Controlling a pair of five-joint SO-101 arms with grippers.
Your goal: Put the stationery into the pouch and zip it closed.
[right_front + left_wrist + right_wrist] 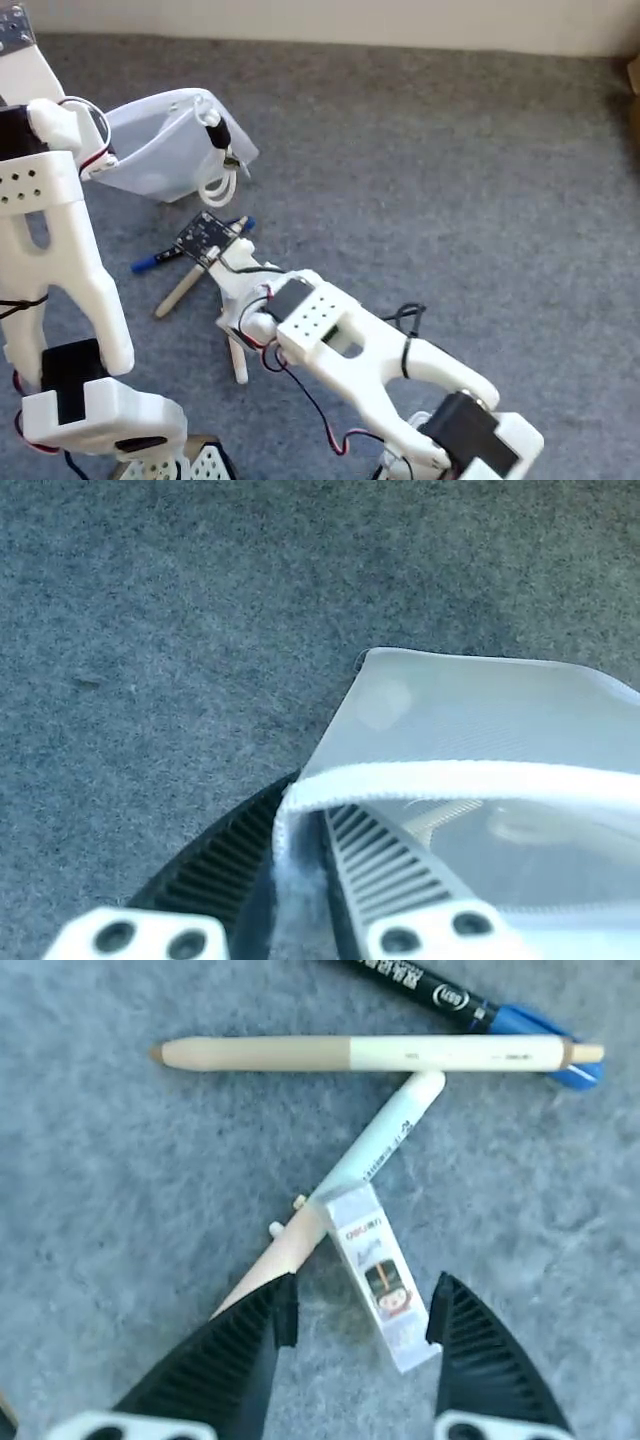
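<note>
A translucent white pouch [165, 140] is held up at the back left, mouth open. My left gripper [100, 165] is shut on its zipper edge; the left wrist view shows the pouch [480, 720] rim pinched in that gripper [300, 805]. My right gripper [365, 1305] hangs open just above a small white eraser box [385, 1290] that lies against a cream pen [345, 1175]. Beyond them lie a beige pen [360, 1053] and a black-and-blue marker [480, 1000]. From above, the right gripper [205, 245] partly covers the marker [150, 263] and beige pen [180, 290].
Grey carpet covers the whole surface, with open room to the right and back. A white loop strap [215, 188] dangles from the pouch near the stationery. The cream pen [238, 362] pokes out beside the right arm's body.
</note>
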